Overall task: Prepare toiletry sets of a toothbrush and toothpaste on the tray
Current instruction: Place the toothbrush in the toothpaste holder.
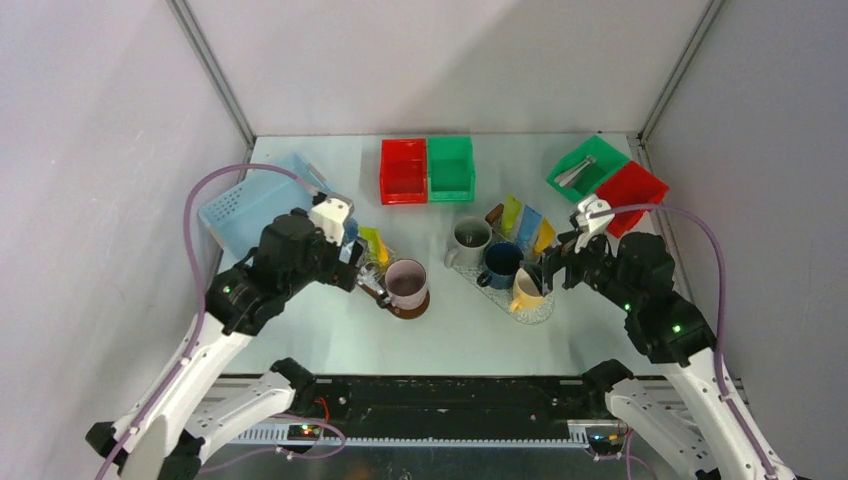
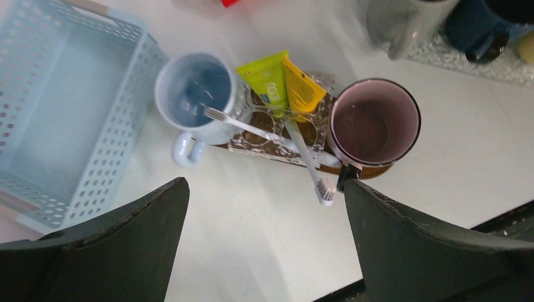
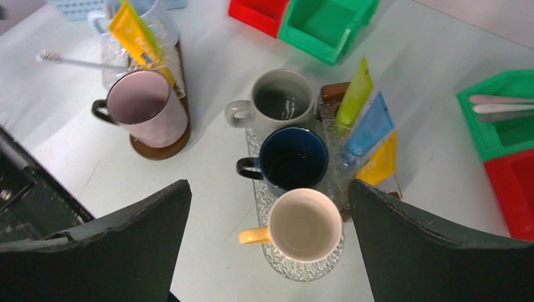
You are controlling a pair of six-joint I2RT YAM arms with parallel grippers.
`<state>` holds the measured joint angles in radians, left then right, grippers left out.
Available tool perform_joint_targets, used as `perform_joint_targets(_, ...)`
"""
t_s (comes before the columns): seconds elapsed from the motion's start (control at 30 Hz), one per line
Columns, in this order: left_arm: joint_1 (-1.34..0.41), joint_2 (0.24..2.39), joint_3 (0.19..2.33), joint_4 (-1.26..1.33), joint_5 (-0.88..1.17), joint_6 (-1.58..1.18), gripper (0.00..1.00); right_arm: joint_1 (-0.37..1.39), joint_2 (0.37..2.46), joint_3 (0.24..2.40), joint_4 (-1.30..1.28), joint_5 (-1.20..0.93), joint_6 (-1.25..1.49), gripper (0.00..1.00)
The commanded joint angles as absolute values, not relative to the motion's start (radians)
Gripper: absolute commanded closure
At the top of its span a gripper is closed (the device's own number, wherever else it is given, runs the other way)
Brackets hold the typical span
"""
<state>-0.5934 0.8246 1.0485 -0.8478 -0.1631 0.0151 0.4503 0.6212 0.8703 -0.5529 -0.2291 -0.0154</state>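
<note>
On the left tray [image 2: 252,139] lie a lime green tube [image 2: 267,78], an orange tube [image 2: 303,89] and two pale toothbrushes [image 2: 308,160], between a light blue mug [image 2: 192,94] and a pink mug [image 2: 374,119]. My left gripper [image 2: 266,185] is open and empty, high above and to the left of them. On the right glass tray [image 3: 277,264] lime [image 3: 354,94], blue [image 3: 371,126] and yellow [image 3: 380,160] tubes lean beside grey [image 3: 282,99], navy [image 3: 295,157] and yellow [image 3: 305,225] mugs. My right gripper [image 3: 269,185] is open and empty above the yellow mug.
More toothbrushes [image 3: 500,107] lie in a green bin [image 1: 588,168] at the back right beside a red bin [image 1: 630,190]. A red bin [image 1: 403,170] and a green bin [image 1: 451,168] stand at the back centre. A light blue basket [image 1: 255,200] sits at the back left.
</note>
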Motion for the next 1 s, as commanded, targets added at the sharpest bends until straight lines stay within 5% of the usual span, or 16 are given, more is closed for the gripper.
perform_joint_targets(0.0,-0.599,0.782,1.111,-0.821,-0.27,0.008,0.0,0.369,0.677,0.942,-0.525,-0.195,0.067,0.01)
perform_joint_targets(0.33,-0.501,0.764,1.067,-0.737,-0.276,-0.05,0.0,0.235,0.78,0.989,-0.521,-0.241,0.178,0.01)
perform_joint_targets(0.57,-0.342,0.846,1.005,-0.653,-0.141,-0.186,0.11,0.228,0.798,0.989,-0.53,-0.226,0.185,0.01)
perform_joint_targets(0.97,-0.328,1.049,1.043,-0.662,-0.42,-0.595,0.52,0.227,0.747,0.98,-0.644,-0.114,0.159,0.02)
